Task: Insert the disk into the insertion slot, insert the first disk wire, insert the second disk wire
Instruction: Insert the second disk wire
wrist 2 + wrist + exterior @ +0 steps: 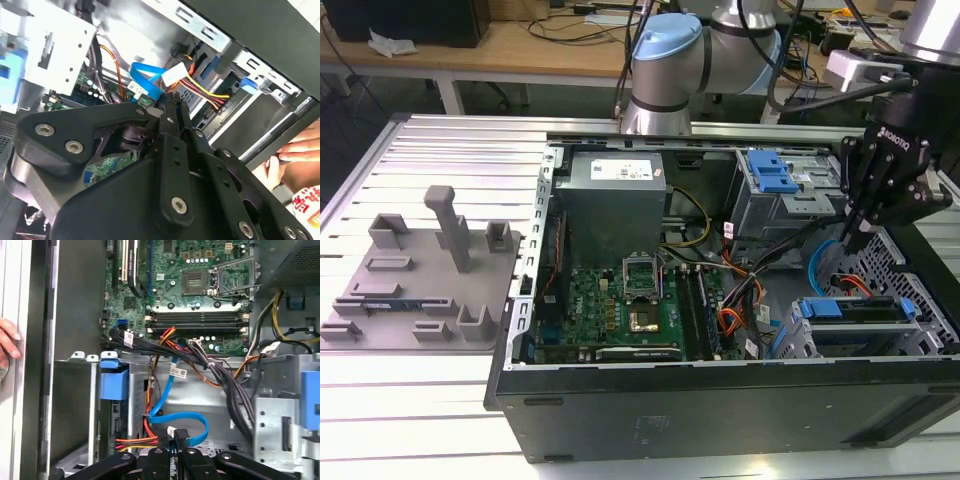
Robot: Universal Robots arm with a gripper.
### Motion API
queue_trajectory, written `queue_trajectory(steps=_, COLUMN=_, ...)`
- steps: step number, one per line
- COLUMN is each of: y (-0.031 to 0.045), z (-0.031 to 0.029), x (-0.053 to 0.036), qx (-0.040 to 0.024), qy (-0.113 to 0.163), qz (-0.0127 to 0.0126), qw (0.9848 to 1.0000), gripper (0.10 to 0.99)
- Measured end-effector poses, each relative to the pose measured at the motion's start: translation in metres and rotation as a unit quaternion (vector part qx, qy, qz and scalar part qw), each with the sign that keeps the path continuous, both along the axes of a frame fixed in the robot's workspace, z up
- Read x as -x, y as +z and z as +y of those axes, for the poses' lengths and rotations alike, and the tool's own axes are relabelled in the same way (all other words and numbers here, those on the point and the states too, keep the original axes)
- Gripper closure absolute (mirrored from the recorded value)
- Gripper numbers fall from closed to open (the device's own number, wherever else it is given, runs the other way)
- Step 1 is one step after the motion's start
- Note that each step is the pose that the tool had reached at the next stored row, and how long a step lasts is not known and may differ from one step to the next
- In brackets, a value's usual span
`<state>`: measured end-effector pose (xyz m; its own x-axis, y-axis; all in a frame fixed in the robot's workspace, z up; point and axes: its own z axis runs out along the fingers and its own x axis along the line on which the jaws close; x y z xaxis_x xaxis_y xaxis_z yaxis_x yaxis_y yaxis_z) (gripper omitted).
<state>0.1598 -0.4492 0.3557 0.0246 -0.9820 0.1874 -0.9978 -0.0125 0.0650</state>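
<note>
In the exterior view the disk [850, 309], framed by its blue carrier, lies inside the insertion slot [920, 335], the low perforated grey cage at the case's right end. My gripper [861, 236] hangs just above and behind it. In both wrist views the fingers [176, 447] are pressed together on the small dark plug of the second disk wire [176, 417], whose light-blue loop [144, 76] runs back to the board. The first disk wire [147, 423], thin and orange-red, drops beside the carrier's blue end [114, 382]; its plug is hidden.
The taller grey bay with a blue latch [769, 173] stands behind the slot. Bundled dark and yellow cables [215, 372] cross between the motherboard [630, 300] and the bays. A person's hand [7, 342] is beyond the case's edge [295, 150]. A grey fixture plate [420, 275] lies outside the case.
</note>
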Motion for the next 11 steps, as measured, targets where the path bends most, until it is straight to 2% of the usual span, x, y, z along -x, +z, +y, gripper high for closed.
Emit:
queue_trajectory(steps=1, y=0.0000, z=-0.0041, x=0.0001, qx=-0.0020, qy=0.000, qz=0.0001, qw=1.0000, gripper=0.925)
queue_trajectory(steps=3, y=0.0000, z=-0.0116, x=0.0000, qx=-0.0132, qy=0.000, qz=0.0001, qw=0.9999, gripper=0.925)
queue_trajectory(steps=4, y=0.0000, z=-0.0134, x=0.0000, qx=-0.0186, qy=0.000, qz=0.0001, qw=0.9998, gripper=0.925)
queue_trajectory(steps=5, y=-0.0001, z=-0.0148, x=0.0000, qx=-0.0258, qy=0.000, qz=0.0002, qw=0.9997, gripper=0.925)
queue_trajectory(steps=6, y=0.0000, z=-0.0179, x=0.0001, qx=-0.0419, qy=0.000, qz=0.0001, qw=0.9991, gripper=0.925)
queue_trajectory(steps=7, y=0.0000, z=-0.0200, x=0.0004, qx=-0.0487, qy=0.000, qz=0.0001, qw=0.9988, gripper=0.925)
queue_trajectory(steps=8, y=0.0000, z=-0.0222, x=0.0010, qx=-0.0522, qy=0.000, qz=0.0002, qw=0.9986, gripper=0.925)
queue_trajectory(steps=9, y=0.0000, z=-0.0272, x=0.0029, qx=-0.0542, qy=0.000, qz=0.0001, qw=0.9985, gripper=0.925)
queue_trajectory(steps=11, y=0.0000, z=-0.0340, x=0.0054, qx=-0.0554, qy=0.000, qz=0.0001, qw=0.9985, gripper=0.925)
